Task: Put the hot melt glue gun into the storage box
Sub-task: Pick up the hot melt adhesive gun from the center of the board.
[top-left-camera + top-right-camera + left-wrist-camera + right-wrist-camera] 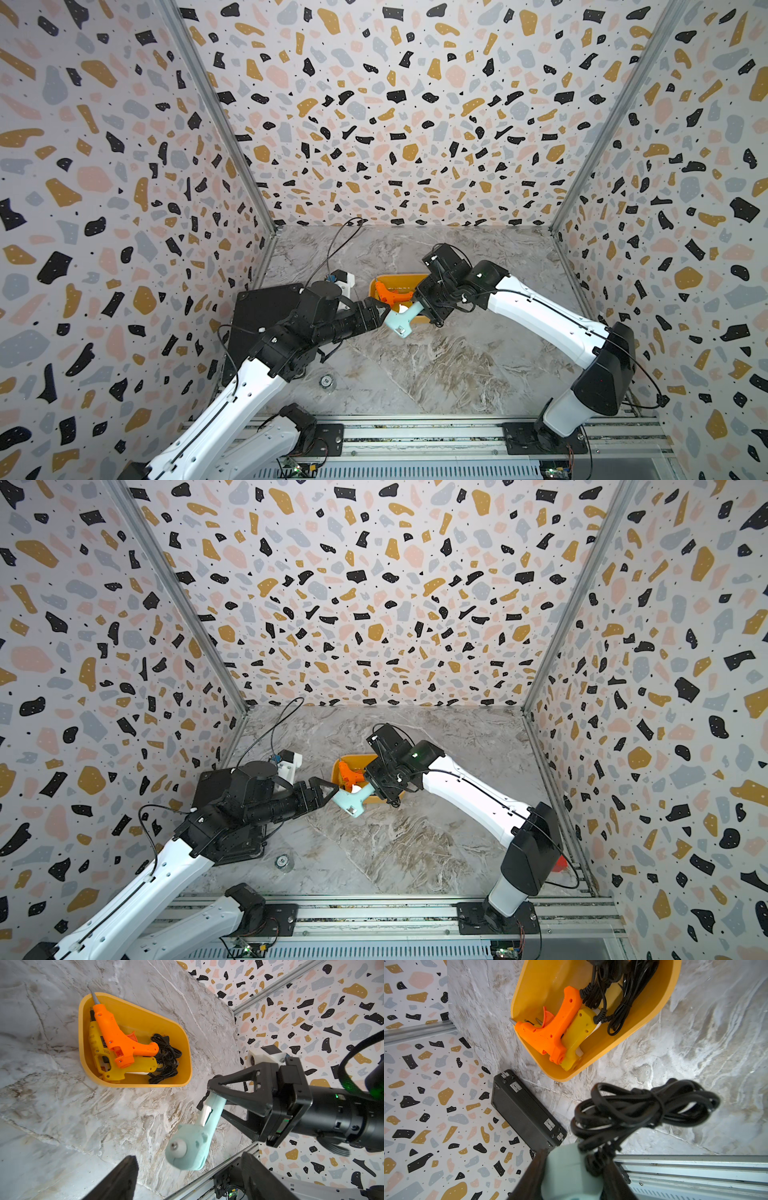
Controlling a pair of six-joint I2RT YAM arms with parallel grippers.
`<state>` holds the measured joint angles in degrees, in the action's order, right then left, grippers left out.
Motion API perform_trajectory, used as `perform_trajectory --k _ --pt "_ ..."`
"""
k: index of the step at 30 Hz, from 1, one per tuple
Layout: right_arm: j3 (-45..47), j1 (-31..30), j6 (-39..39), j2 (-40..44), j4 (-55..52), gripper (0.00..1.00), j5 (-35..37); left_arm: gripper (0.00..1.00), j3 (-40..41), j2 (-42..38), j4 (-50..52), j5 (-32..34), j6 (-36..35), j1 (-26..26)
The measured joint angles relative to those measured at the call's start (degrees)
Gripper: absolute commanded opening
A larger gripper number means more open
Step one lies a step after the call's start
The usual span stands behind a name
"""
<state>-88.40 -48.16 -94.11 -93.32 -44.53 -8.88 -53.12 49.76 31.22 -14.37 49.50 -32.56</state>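
Note:
A mint-green hot melt glue gun hangs above the marble table just in front of the yellow-orange storage box. My right gripper is shut on its handle, with the mint body wedged between the fingers and the gun's black coiled cord bunched above them. My left gripper is open; its fingers stand wide on either side of the gun's barrel without touching it. The box holds an orange gun, a yellow gun and black cords.
A flat black case lies by the left wall, partly under my left arm. The white device with a blue plug is the camera on my left wrist. A small round metal piece lies near the front rail.

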Motion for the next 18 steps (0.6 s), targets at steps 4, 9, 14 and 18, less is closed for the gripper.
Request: perform_trajectory --k 4,9,14,18 --pt "-0.1 -0.5 0.0 -0.7 0.2 0.0 0.3 0.71 0.2 0.5 -1.4 -0.2 1.3 -0.3" --pt "-0.7 -0.9 0.0 -1.3 0.3 0.0 1.2 0.7 1.7 1.5 -2.7 -0.5 2.2 -0.6" --pt "-0.9 -1.0 -0.3 -1.2 1.9 0.0 3.2 0.7 3.2 1.9 -2.6 -0.8 3.1 -0.6" --pt "-1.0 -1.1 -0.7 -1.2 3.1 0.0 3.4 0.67 3.2 2.3 -2.8 -0.7 3.8 -0.6"
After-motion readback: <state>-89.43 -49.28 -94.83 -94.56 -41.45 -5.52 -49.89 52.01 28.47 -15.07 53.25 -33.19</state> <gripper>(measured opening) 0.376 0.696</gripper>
